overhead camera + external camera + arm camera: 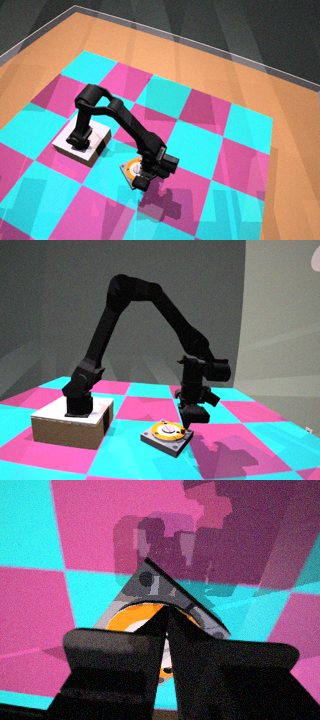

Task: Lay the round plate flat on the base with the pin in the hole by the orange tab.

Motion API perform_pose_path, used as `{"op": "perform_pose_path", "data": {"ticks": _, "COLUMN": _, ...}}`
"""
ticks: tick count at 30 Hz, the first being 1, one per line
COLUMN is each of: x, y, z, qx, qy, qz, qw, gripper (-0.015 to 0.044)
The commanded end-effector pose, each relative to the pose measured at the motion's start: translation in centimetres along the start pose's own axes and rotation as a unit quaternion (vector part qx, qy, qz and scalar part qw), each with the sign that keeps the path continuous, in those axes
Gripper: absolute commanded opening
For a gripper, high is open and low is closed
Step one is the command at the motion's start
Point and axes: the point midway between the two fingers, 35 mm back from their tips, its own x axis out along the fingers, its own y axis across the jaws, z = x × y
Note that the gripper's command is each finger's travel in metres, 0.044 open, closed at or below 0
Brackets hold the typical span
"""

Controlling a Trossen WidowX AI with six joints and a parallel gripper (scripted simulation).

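Your gripper is pinched fully together on nothing, its tip down beside the orange tab at the right edge of the round plate; whether it touches is unclear. That plate sits on the post over the grey base; push the tab sideways slowly, turning the plate until, by my judgement, its hole meets the pin, hidden here; then lift well away.
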Motion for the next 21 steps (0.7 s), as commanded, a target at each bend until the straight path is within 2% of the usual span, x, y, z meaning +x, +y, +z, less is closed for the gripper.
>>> {"op": "perform_pose_path", "data": {"ticks": 1, "x": -0.1, "y": -0.4, "z": 0.0, "qx": -0.002, "qy": -0.001, "qz": -0.002, "qw": 1.000, "gripper": 0.0000}}
{"op": "perform_pose_path", "data": {"ticks": 6, "x": -0.5, "y": -0.7, "z": -0.1, "qx": -0.002, "qy": -0.001, "qz": -0.002, "qw": 1.000, "gripper": 0.0000}}
{"op": "perform_pose_path", "data": {"ticks": 14, "x": -4.8, "y": -0.5, "z": -0.6, "qx": -0.002, "qy": -0.001, "qz": -0.002, "qw": 1.000, "gripper": 0.0000}}
{"op": "perform_pose_path", "data": {"ticks": 21, "x": -4.0, "y": -0.5, "z": -0.5, "qx": 0.001, "qy": 0.001, "qz": 0.000, "qw": 1.000, "gripper": 0.0000}}
